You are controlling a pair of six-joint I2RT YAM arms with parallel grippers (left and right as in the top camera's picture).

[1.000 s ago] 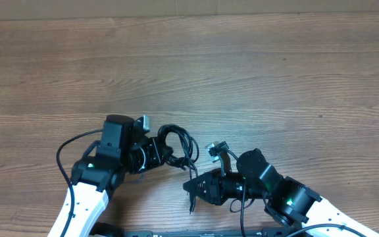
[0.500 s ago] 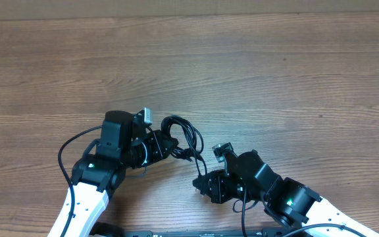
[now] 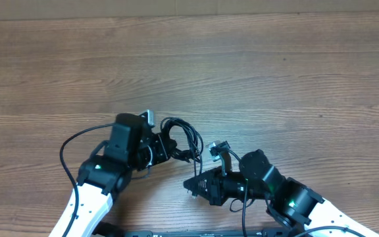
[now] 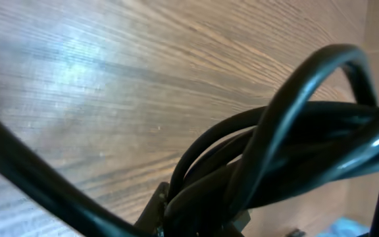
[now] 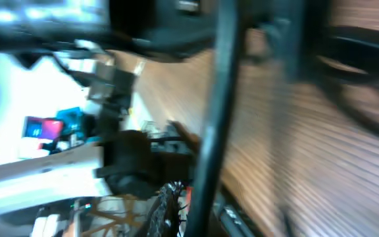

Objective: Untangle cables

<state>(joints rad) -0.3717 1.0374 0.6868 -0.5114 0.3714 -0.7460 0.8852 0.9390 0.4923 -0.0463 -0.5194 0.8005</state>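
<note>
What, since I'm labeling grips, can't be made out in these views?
Overhead: how the cables cross, too small and overlapping; the tips of the left gripper, under the loops.
Left wrist: plug ends, cut off by edges; cables fill the frame.
Right wrist: whatever the right gripper pinches, smeared by blur.

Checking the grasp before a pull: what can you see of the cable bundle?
The cable bundle is several thin, glossy black cords looped into a tangled knot near the front of the wood table, between the arms. The left gripper is shut on its left side; up close, its strands cross and overlap. One strand trails down to the right gripper, which looks shut on it. No plug ends can be made out.
</note>
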